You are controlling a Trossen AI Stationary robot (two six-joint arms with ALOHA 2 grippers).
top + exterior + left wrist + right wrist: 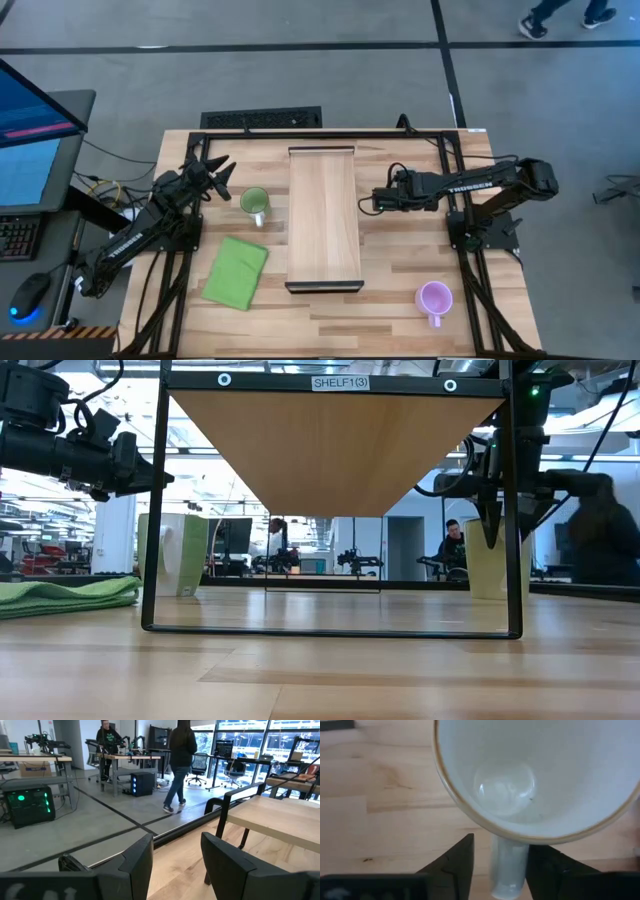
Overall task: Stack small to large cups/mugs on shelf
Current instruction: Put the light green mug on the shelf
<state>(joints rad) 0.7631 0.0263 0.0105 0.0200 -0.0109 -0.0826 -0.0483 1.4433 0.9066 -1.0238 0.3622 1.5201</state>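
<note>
With the shelf [324, 215] bare, my right fingers [496, 857] straddle the white mug's [540, 775] handle just beside it, half-closed; green mug [254, 204] and purple mug [434, 298] wait on the table [390, 290]; left fingers [175, 857] part open, empty.

The left gripper [222, 168] hangs open at the far left. The right gripper [368, 200] points down, fingers [455, 862] apart.

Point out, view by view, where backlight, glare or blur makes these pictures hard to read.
Low view: bright windows behind backlight the scene, leaving both arms dark silhouettes. Right wrist view: the white mug fills the picture at close range, soft-edged, with a pale highlight on its inner bottom. Left wrist view: the near fingers are blurred, the room sharper. High view: evenly lit, with soft shadows.
</note>
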